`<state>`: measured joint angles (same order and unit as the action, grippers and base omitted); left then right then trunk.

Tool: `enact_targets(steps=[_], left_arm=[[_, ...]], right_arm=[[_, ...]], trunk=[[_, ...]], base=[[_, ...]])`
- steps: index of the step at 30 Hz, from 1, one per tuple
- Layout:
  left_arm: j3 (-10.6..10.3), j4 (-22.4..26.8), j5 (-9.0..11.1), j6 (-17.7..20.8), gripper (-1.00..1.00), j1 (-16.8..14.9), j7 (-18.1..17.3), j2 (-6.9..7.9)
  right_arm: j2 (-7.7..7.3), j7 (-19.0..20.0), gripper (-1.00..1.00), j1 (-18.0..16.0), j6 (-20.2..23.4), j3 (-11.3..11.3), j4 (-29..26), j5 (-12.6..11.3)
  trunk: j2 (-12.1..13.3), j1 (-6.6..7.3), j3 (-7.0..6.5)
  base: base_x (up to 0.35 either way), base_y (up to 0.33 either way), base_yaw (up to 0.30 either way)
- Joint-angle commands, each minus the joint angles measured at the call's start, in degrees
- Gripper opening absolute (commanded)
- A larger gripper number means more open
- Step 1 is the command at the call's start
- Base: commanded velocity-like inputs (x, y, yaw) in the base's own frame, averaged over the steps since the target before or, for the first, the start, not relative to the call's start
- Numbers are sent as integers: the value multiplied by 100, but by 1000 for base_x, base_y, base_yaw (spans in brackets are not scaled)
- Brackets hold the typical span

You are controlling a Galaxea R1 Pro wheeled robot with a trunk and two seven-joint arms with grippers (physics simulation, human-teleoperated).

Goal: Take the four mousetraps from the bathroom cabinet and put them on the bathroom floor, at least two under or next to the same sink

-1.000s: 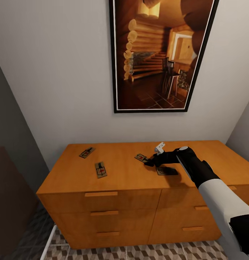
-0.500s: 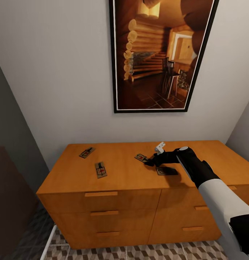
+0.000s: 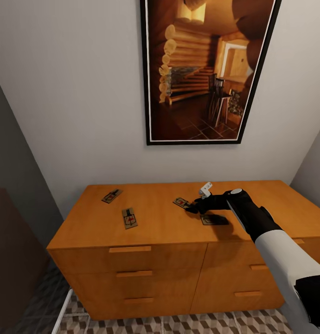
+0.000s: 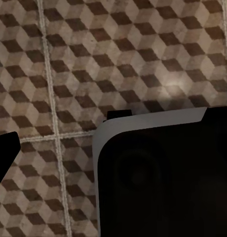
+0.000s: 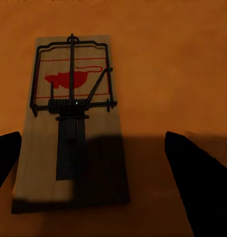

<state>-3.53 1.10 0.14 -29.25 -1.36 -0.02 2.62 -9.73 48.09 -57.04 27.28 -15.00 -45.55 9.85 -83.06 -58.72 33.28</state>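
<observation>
mousetraps are lying flat on the top of the cabinet (image 3: 155, 232) in the head view, four small brown boards with dark metal parts. the right gripper (image 3: 193, 208) is reaching in low over the top, its dark fingers pointing to the left. one mousetrap (image 3: 182, 202) is sitting just ahead of the fingertips, showing a red spot; whether the tips are touching it cannot be told from here. a second mousetrap (image 3: 214, 219) is lying in shadow right under the wrist. two more are resting well away on the far side from the arm: one mousetrap (image 3: 129, 217) nearer the front edge, another mousetrap (image 3: 112, 195) closer to the wall. a large framed picture (image 3: 208, 69) is hanging above the cabinet, and the patterned bathroom floor (image 3: 178, 324) is showing below the drawer fronts.

in the left wrist view, the camera is looking at the cube-patterned floor (image 4: 118, 54) tiles with pale grout lines; a dark, white-edged robot part (image 4: 163, 173) is blocking much of the view, and the left gripper's state cannot be told.

in the right wrist view, the fingers (image 5: 200, 182) are standing spread wide, one at each side, gripping nothing. the mousetrap (image 5: 71, 123) is lying between and just beyond them on the orange wood: a pale wooden board with a black wire frame, a coiled spring, a dark bar and a red printed mark.
</observation>
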Motion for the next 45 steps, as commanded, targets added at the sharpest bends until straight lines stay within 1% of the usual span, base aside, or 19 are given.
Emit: enact_targets(steps=[1,26,27,32,45], left_arm=[[-32,-4,3,-19,100,-4,2,1],[-34,-5,2,-19,100,-4,2,-7],[-34,-5,-5,-19,100,-5,2,-7],[-34,-2,-5,-19,100,-4,2,-7],[-34,-4,-5,-19,100,-4,2,-7]], right_arm=[[-2,19,-100,0,-6,-12,208,105],[2,-27,-100,0,-5,-13,309,121],[-2,3,-100,0,517,13,-474,108],[-2,7,-100,0,840,14,-918,101],[-15,10,-100,0,1393,24,-1626,96]], trunk=[[-2,-1,7],[-2,-1,7],[-2,-1,7],[-2,-1,7],[-2,-1,7]], base=[[0,0,0],[0,0,0],[0,0,0],[0,0,0],[0,0,0]])
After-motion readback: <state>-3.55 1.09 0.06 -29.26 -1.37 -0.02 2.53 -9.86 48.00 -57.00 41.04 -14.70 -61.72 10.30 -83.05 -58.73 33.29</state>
